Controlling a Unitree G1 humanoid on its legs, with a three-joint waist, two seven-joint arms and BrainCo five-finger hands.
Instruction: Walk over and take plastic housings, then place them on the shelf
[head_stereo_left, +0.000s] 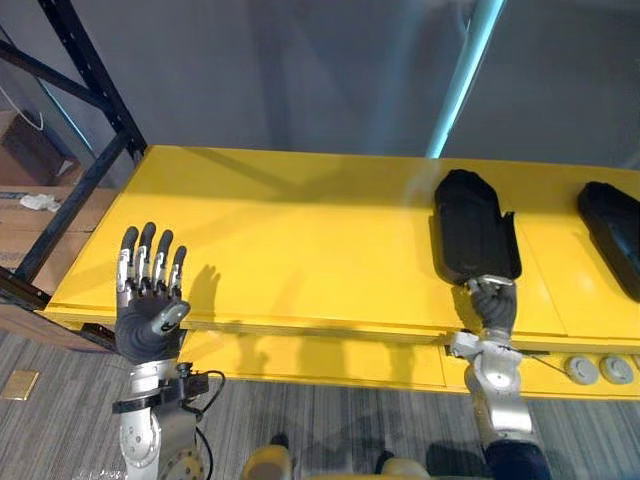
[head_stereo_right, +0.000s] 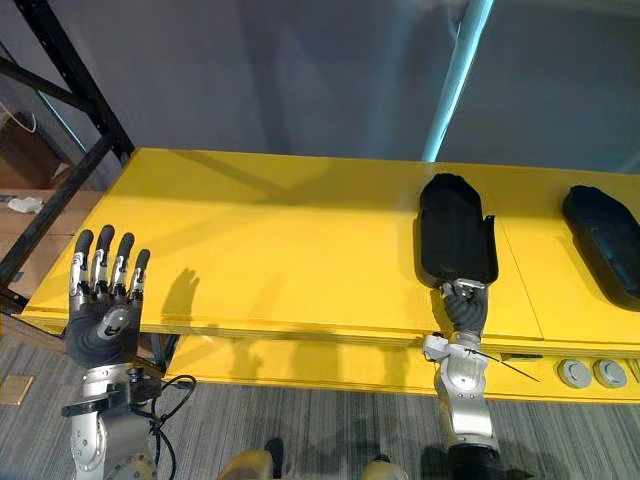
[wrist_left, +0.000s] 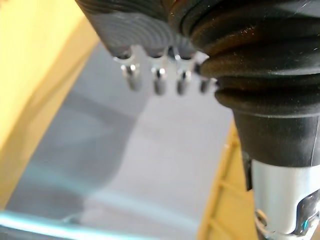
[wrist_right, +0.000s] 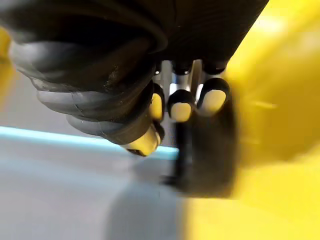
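Silver fingers with dark tips are standing straight and spread on the left hand (head_stereo_left: 150, 320), which is hovering empty, palm up, at the near left edge of the yellow shelf (head_stereo_left: 300, 250). Further right along that near edge, the right hand (head_stereo_left: 492, 305) is reaching in with its fingers curled round the near end of a plastic housing (head_stereo_left: 475, 225), which is lying flat on the shelf with its length running away from the robot.

The housing is showing as a long black shell, rounded at its far end and squarer at the near one, with a raised rim and a dull sheen. It is probably going to handle as a stiff, light moulding, smooth enough to slip. Held by one end it is likely to tip, so the rim at the near end or the long sides are looking like the best hold.

A second housing (head_stereo_left: 615, 235) is lying well apart, at the shelf's right.
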